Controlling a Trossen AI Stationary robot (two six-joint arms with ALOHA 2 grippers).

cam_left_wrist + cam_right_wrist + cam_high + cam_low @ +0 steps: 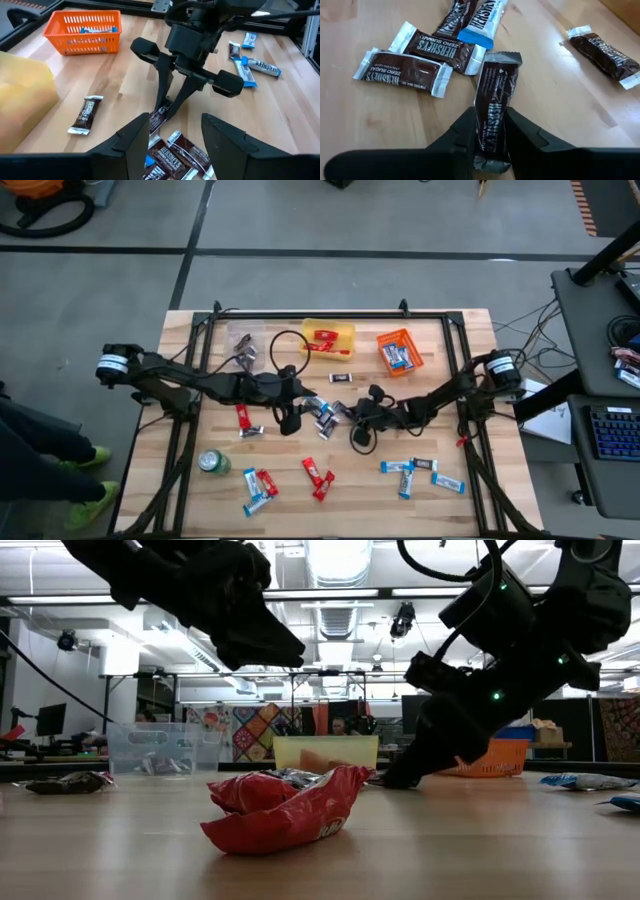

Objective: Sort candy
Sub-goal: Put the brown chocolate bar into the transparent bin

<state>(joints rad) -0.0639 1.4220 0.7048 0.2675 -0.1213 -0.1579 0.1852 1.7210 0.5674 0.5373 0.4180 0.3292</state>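
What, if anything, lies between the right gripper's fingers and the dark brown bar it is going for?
Nothing visible. The right gripper already has its fingers closing on the dark brown bar; the other brown bars lie beside it, not between.

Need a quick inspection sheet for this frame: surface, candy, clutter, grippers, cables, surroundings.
Surface: wooden table, dark frame rails along its edges.
Job's things: brown bars clustered mid-table; red bars and blue bars scattered along the front edge; orange basket holds blue bars; yellow bin holds red ones.
Clutter: green can at front left.
Grippers: right gripper closed on a brown bar at the cluster; left gripper open, just beside it.
Cables: black loops attached to both arms.
Surroundings: desk with keyboard on the right; green shoes on the left.
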